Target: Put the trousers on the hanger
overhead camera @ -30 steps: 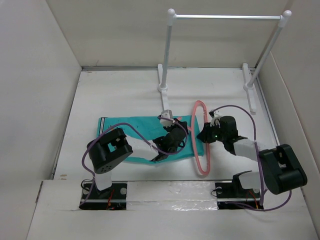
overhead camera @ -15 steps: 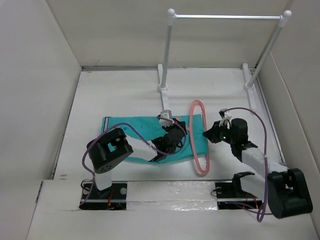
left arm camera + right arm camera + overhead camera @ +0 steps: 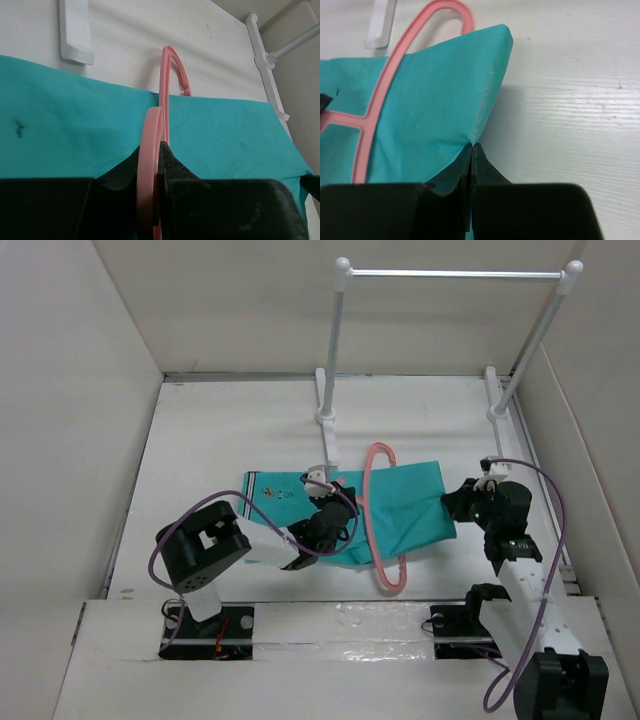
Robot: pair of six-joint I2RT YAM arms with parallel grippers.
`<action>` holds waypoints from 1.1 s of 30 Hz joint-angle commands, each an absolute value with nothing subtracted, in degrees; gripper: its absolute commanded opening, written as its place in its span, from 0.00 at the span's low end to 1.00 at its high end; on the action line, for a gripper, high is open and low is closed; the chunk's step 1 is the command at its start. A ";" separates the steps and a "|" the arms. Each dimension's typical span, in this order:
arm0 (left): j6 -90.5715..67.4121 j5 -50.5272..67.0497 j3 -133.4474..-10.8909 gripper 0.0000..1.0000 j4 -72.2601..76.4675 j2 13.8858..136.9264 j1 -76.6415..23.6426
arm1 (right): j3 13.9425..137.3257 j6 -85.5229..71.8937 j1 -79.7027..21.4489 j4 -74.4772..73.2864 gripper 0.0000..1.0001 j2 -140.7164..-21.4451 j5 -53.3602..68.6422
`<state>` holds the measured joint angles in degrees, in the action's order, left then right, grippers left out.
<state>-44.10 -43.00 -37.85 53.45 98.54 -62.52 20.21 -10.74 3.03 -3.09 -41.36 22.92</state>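
Observation:
The teal trousers (image 3: 410,505) lie partly on the table, threaded through the pink hanger (image 3: 367,502), with the legs' end held up to the right of it and the striped waistband (image 3: 250,481) at the left. My left gripper (image 3: 335,512) is shut on the hanger's hook, and in the left wrist view (image 3: 150,150) the hanger (image 3: 164,75) stands on edge over the trousers (image 3: 225,130). My right gripper (image 3: 457,505) is shut on the trousers' right edge. The right wrist view (image 3: 471,146) shows it pinching the cloth (image 3: 435,100), with the hanger (image 3: 395,65) further left.
The white-and-grey rail stand (image 3: 333,350) rises at the back, its two feet (image 3: 327,430) on the table just behind the trousers. White walls enclose the table at left, right and back. The arm bases sit at the near edge.
My right gripper has pulled the trousers' end to the right through the hanger. The whole garment has slid right. The hanger and my left gripper have shifted slightly left.

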 commanded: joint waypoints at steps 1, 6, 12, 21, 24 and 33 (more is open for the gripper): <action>-39.47 -46.22 -34.99 0.00 51.07 94.31 -62.23 | 23.64 -11.07 5.71 -2.37 0.00 -40.34 22.67; -37.97 -47.28 -31.47 0.00 48.78 89.05 -62.23 | 26.10 -11.08 9.05 -4.13 0.00 -38.50 22.50; -35.77 -46.23 -30.32 0.00 44.30 84.39 -62.23 | 28.65 -9.23 14.66 -5.71 0.00 -39.11 24.08; -33.23 -45.62 -30.85 0.00 41.04 80.68 -62.23 | 27.52 -8.26 18.11 -4.40 0.00 -43.41 29.62; -32.08 -46.49 -33.13 0.00 40.25 81.30 -62.84 | 26.19 -8.52 18.11 -3.16 0.00 -44.21 29.54; -27.86 -48.08 -40.07 0.00 38.15 80.16 -64.95 | 22.15 -7.65 18.11 -0.97 0.00 -45.70 26.81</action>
